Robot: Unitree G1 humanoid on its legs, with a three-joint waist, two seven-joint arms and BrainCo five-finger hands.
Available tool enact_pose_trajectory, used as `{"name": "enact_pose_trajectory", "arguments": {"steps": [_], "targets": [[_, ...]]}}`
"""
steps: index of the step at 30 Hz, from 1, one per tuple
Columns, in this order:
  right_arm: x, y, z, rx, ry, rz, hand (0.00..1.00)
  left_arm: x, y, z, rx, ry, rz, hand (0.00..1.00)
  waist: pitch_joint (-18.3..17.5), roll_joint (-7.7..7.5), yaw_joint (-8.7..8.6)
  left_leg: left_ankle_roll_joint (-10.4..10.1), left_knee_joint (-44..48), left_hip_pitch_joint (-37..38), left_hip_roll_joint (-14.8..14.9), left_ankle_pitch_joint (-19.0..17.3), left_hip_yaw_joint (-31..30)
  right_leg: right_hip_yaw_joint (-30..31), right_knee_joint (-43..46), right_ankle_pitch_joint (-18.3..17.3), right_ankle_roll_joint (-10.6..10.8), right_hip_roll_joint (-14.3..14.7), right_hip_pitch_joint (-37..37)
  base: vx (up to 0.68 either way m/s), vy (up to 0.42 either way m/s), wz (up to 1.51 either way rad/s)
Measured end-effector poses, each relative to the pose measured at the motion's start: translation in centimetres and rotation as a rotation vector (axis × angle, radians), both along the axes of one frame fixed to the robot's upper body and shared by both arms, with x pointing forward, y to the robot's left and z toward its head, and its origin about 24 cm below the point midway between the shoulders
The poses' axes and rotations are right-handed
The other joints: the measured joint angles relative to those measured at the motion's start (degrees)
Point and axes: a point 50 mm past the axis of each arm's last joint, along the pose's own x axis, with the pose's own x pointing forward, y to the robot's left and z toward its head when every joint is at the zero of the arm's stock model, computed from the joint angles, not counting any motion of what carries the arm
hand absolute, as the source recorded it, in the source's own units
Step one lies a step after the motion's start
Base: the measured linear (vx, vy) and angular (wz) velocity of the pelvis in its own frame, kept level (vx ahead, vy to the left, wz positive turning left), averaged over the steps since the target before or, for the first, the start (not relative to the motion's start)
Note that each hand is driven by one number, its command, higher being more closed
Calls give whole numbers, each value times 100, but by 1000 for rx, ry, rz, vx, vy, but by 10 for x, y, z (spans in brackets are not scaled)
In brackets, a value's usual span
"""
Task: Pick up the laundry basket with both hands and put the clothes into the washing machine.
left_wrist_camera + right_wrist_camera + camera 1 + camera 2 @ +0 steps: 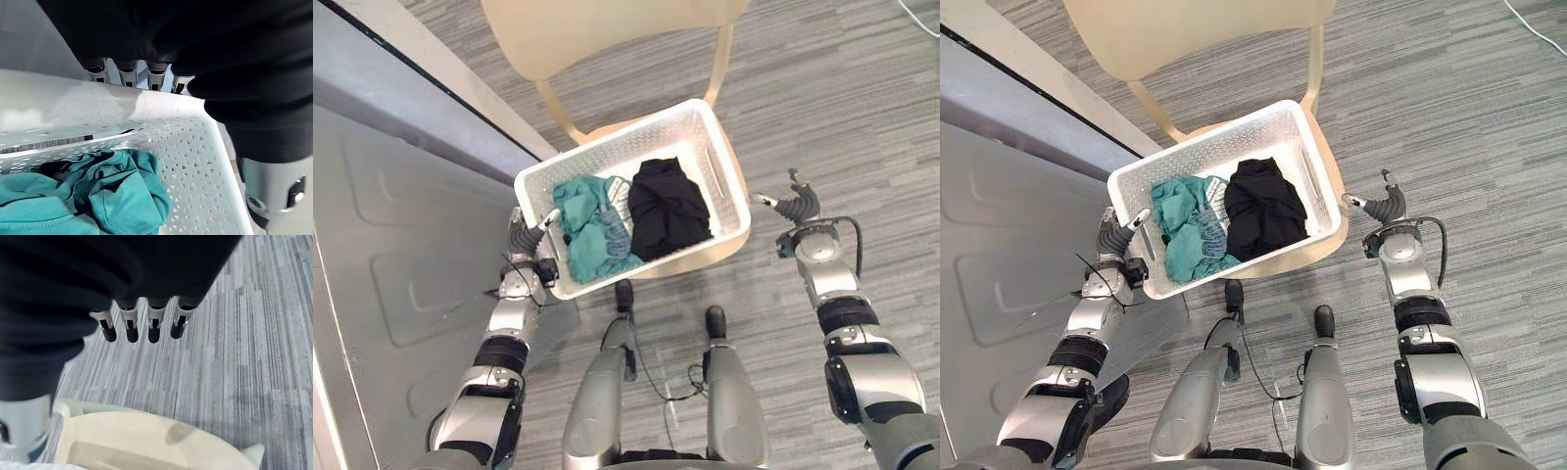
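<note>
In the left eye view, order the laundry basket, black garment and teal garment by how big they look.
1. The laundry basket, clearly largest.
2. The black garment and teal garment: crumpled heaps that look about alike, so no ranking between them.

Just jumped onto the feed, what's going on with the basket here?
The white laundry basket sits on the seat of a beige chair, with teal clothes and a black garment inside. The robot's left hand is at the rim of the basket's left end. Its right hand is open, off to the basket's right and apart from it, over the floor. The two-handed lift has not started yet.
</note>
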Motion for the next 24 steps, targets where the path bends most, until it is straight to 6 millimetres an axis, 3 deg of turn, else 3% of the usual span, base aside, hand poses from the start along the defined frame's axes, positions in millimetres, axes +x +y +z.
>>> {"name": "enact_pose_trajectory", "arguments": {"steps": [3, 12, 18, 24], "targets": [[-3, -2, -5, -1, 12, -5, 0, 0, -1, -1, -12, 1, -4, 0, 0, 0, -16, -1, 0, 57, 0, -1, 1, -5, -1, 0, 0, -2, 67, 8, -11, 0], [-8, 3, 5, -18, -63, 9, 0, 5, -7, 7, -2, -20, -27, 0, 0, -1, -120, -1, -1, 60, -1, -5, 119, 107, -1, 18, 24, 3, 10, 8, -18, -5], [-14, -6, -3, 9, -59, -44, 0, 13, -15, 20, -11, -56, -55, 0, -2, -4, -168, 0, 0, 61, 12, -4, 190, 166, -1, 38, 24, 15, -24, 16, -19, -5], [-26, -16, -12, 23, -50, -79, 0, 13, -14, 20, -12, -57, -54, 0, -6, -11, -190, -2, -1, 214, 17, -5, 271, 255, 22, 40, 23, 23, 68, 21, -33, -8]]}}
